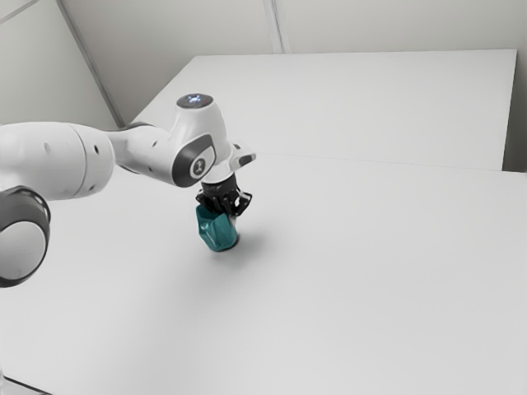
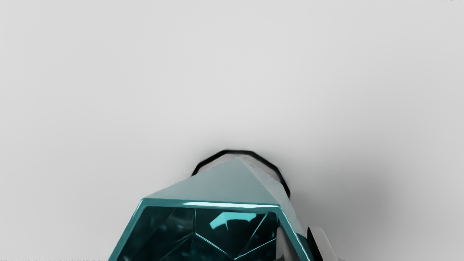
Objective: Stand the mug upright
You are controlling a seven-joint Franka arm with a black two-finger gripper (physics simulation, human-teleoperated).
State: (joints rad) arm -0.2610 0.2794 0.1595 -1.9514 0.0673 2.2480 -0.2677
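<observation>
In the exterior view the black gripper (image 1: 231, 213) points down at the rim of the teal faceted mug (image 1: 217, 230). The mug leans, its mouth toward the exterior view's upper left and its base lower and to the right. The wrist view looks into the open mouth of the mug (image 2: 214, 185), with the dark-edged base beyond the rim. One finger of the gripper (image 2: 301, 242) is inside the mug and the other outside, closed on the wall between them. Whether the base touches the table cannot be told.
The white table (image 1: 354, 271) extends around the mug, with a soft shadow beside it. A second white surface (image 1: 354, 99) lies behind, against pale walls. The arm reaches in from the exterior view's left.
</observation>
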